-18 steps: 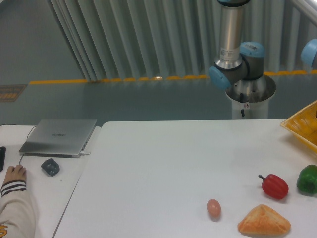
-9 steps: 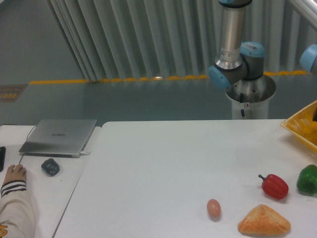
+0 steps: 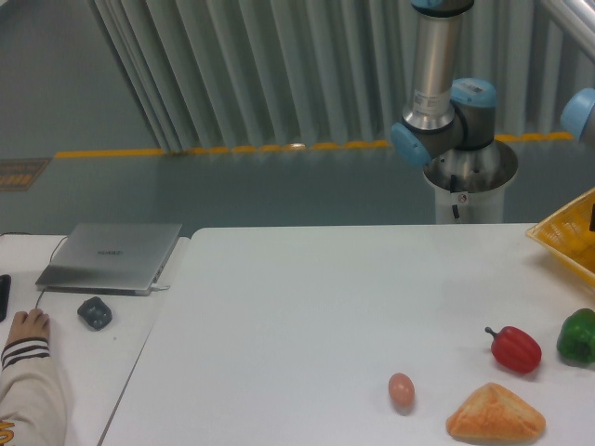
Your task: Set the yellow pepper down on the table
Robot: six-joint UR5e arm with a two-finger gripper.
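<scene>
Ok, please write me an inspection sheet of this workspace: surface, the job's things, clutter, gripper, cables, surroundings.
Surface: white table, smooth, mostly bare.
Job's things: yellow pepper not visible; a yellow basket is cut off at the right edge and its contents cannot be made out.
Clutter: red pepper, green pepper, egg and bread lie apart near the front right.
Gripper: not in view; only the arm's base and joints show.
Cables: thin cable beside the laptop on the side desk.
Surroundings: a person's hand rests on the desk near a dark mouse; grey floor with a yellow line behind.
</scene>
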